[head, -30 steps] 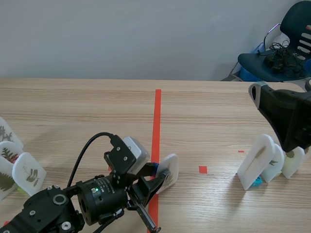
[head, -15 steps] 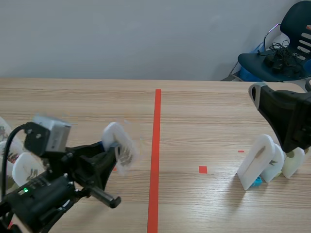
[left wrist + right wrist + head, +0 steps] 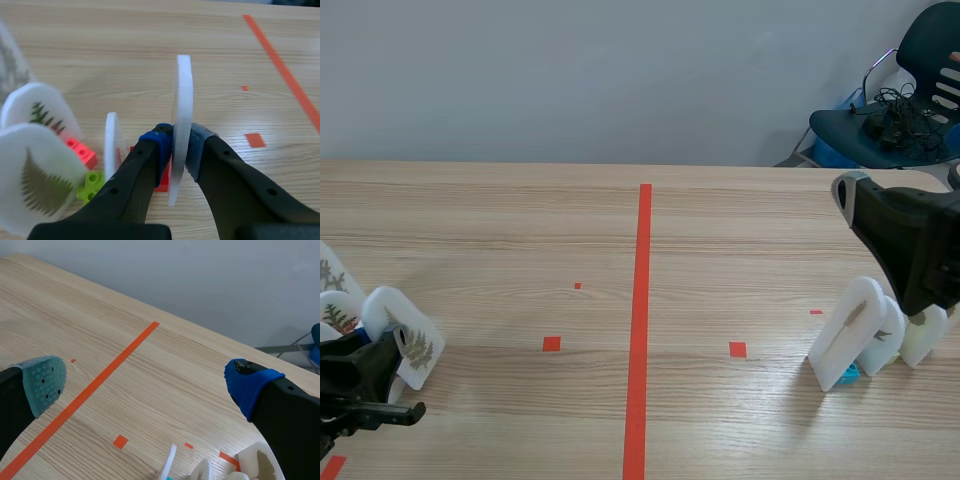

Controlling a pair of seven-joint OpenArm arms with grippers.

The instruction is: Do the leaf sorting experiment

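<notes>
Pinching a white leaf card [image 3: 181, 100] edge-on between its blue pads, the left gripper [image 3: 179, 150] sits low over the near left part of the table [image 3: 720, 230], just beside other leaf cards [image 3: 35, 180] that stand by a red block [image 3: 80, 150] and a green block [image 3: 91, 184]. The right gripper [image 3: 147, 385] hangs with its fingers spread wide and nothing between them, above a cluster of white cards [image 3: 850, 330] on the right side.

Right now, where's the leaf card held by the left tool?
Scene view, far left: the leaf card is clamped in the left tool, right beside the other leaf cards on that side.
</notes>
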